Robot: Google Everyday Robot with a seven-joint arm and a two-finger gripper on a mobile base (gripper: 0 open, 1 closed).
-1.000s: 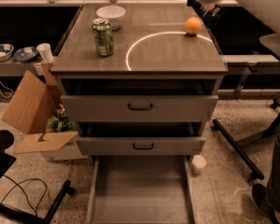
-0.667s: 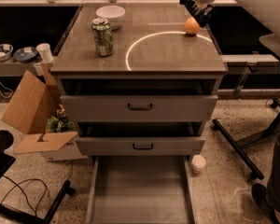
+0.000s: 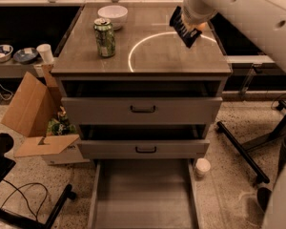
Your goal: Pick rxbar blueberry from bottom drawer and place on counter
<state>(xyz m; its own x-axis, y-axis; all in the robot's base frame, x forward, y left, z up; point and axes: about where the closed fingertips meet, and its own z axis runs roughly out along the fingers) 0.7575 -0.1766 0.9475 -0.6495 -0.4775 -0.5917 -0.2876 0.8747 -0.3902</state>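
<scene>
The bottom drawer (image 3: 143,194) is pulled out at the foot of the cabinet, and the part I see is a bare grey tray. The rxbar blueberry is in view. The counter (image 3: 152,56) is the wood-grain top with a bright curved arc. My gripper (image 3: 183,28) hangs from the white arm above the counter's back right part, over the arc and just in front of an orange (image 3: 200,27). It holds the rxbar blueberry.
A green soda can (image 3: 105,37) and a white bowl (image 3: 113,15) stand on the counter's back left. The two upper drawers (image 3: 143,109) are slightly open. A cardboard box (image 3: 31,111) sits left of the cabinet. A white cup (image 3: 202,166) and black chair legs (image 3: 240,151) are on the right.
The arm has swung down and to the left from the counter's far right corner. The gripper is now over the arc and covers most of the orange.
</scene>
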